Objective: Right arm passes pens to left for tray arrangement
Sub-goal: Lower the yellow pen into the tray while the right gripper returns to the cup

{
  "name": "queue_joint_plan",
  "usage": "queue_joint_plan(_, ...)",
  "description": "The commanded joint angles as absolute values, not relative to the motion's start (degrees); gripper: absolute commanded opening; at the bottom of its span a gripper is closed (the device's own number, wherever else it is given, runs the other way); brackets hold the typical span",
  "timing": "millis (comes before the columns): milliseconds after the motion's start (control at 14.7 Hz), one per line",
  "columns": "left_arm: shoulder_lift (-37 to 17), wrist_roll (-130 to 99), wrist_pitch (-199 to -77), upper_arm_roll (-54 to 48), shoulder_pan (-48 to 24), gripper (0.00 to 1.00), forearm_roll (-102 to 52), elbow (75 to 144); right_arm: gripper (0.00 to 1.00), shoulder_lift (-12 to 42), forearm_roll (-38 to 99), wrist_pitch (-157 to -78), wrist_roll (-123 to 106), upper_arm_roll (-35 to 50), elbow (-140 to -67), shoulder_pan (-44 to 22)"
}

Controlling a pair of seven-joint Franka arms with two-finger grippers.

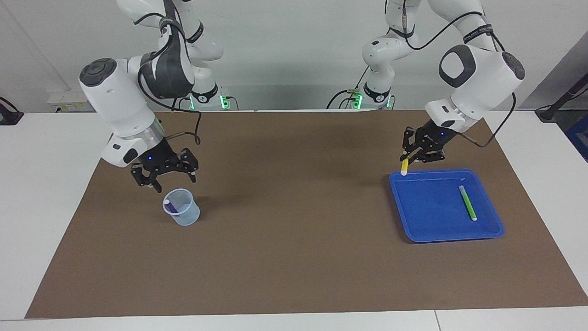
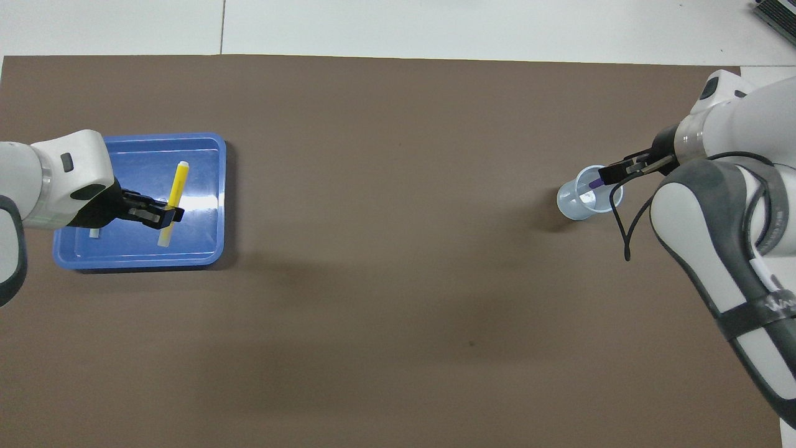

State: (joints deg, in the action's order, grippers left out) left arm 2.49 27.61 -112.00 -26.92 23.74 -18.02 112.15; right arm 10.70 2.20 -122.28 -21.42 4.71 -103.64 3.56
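Note:
My left gripper (image 1: 415, 157) is shut on the yellow pen (image 1: 404, 166), which is held roughly level, white tip away from the robots, over the edge of the blue tray (image 1: 427, 207) nearest the robots. In the overhead view the yellow pen (image 2: 178, 183) and the left gripper (image 2: 166, 214) lie over the tray (image 2: 199, 155). A green pen (image 1: 467, 202) lies flat in the tray. The purple pen (image 1: 169, 205) stands in a translucent cup (image 1: 183, 212). My right gripper (image 1: 171, 181) hovers open just above that cup (image 2: 578, 202), holding nothing, with the purple pen (image 2: 595, 184) under it.
A brown mat (image 1: 294, 239) covers the table between the cup at the right arm's end and the tray at the left arm's end. White table surface (image 1: 50, 184) borders the mat.

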Motion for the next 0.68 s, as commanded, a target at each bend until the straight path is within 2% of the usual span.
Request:
queue_joint_plan(0,3.87,22.43,-111.53,-27.16,25.31,0.0,-16.17,113.9,0.84,11.59,-0.78,-126.55,-23.73,5.54,-106.52,4.13)
queue_joint_plan(271,4.04,15.82,-112.24,-27.25,26.45,0.0,-10.82,115.05,0.71,12.74,-1.41,-128.84,-26.8,5.45,-107.75,5.18)
queue_joint_plan(407,3.61,11.63,-113.63,-27.25,27.59,0.0,-10.55,116.19,0.62,12.74,-1.76,-130.16,-26.98,5.45,-108.89,5.27)
queue_joint_plan(611,2.73,6.94,-119.51,-27.16,27.86,0.0,-10.46,119.7,0.56,12.74,-2.11,-130.17,-26.98,5.54,-108.98,5.27)
